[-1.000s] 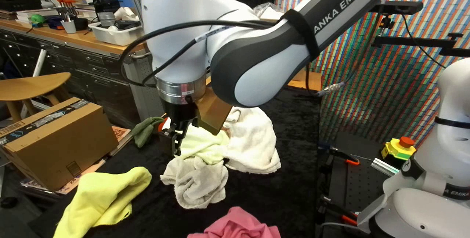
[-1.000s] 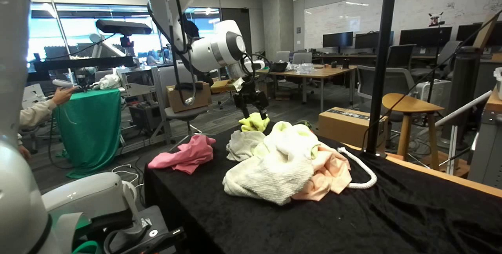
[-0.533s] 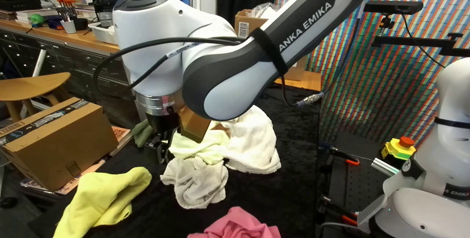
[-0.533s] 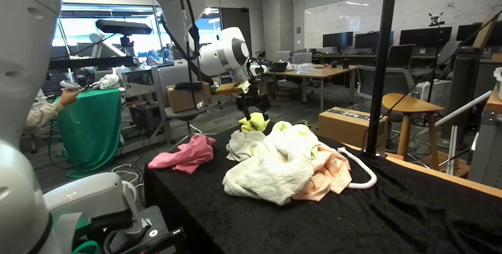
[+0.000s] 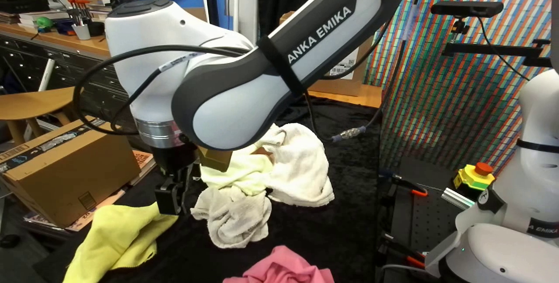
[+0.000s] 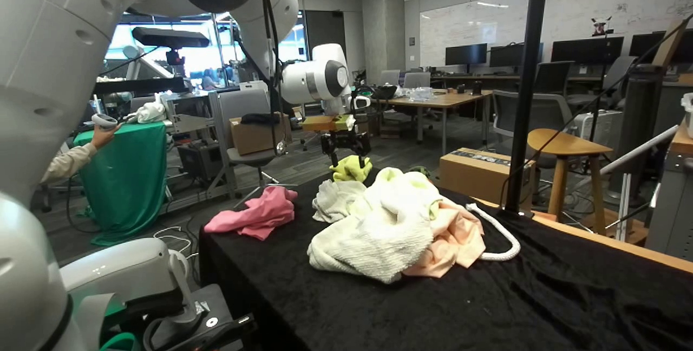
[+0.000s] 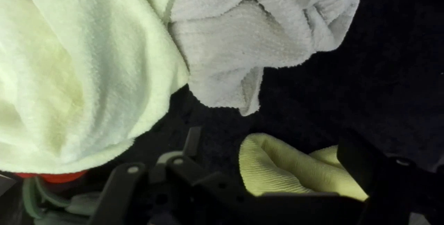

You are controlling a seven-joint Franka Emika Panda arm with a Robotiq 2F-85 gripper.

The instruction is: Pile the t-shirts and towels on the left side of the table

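On bench (image 6: pixel 379 316), count one bright yellow cloth (image 5: pixel 118 239), one grey cloth (image 5: pixel 236 219), one pink cloth (image 6: pixel 260 213), one pale green cloth (image 5: pixel 242 174), one white cloth (image 5: pixel 303 169), one peach cloth (image 6: pixel 457 237): six visible; plus one thick cord (image 6: pixel 498 257). Also count one claw (image 6: pixel 348 164), one stool (image 6: pixel 571 141), one red button (image 5: pixel 483 169), four monitors (image 6: pixel 587 57).

Crumpled pink cloth (image 5: pixel 281 269): cut by lower edge in an exterior view | ribbed yellow cloth (image 7: pixel 272 173): partly behind black two-fingered gripper (image 7: pixel 270 143) | smooth peach cloth (image 6: pixel 457 232): partly hidden
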